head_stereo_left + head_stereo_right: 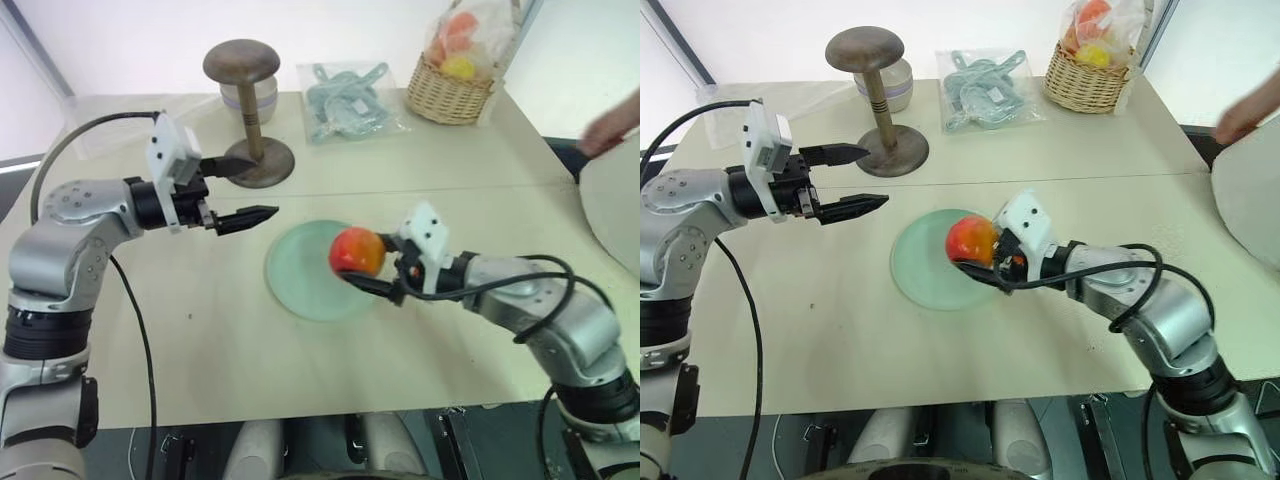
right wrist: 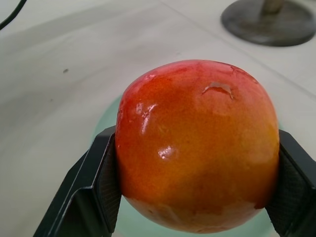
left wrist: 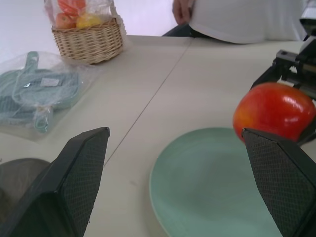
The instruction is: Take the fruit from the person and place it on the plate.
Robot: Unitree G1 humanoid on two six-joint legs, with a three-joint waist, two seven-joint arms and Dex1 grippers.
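The glossy red-orange fruit point(image 1: 357, 251) hangs over the right part of the pale green plate point(image 1: 300, 275), and my right gripper point(image 1: 367, 268) is shut on it. The right wrist view has the fruit point(image 2: 197, 145) squeezed between both black fingers point(image 2: 84, 192), with the plate under it. Left of the plate, above the table, my left gripper point(image 1: 240, 190) stands open with nothing in it. Through its fingers point(image 3: 74, 182) I see the plate point(image 3: 207, 182) and the fruit point(image 3: 274, 111). The person's hand point(image 1: 608, 128) is at the far right edge, away from the fruit.
A brown wooden stand point(image 1: 245, 105) rises behind the left gripper. A bag of blue-green items point(image 1: 350, 98) lies at the back middle. A wicker basket point(image 1: 450, 90) of wrapped fruit sits at the back right. A pale round surface point(image 1: 615, 215) adjoins the table's right edge.
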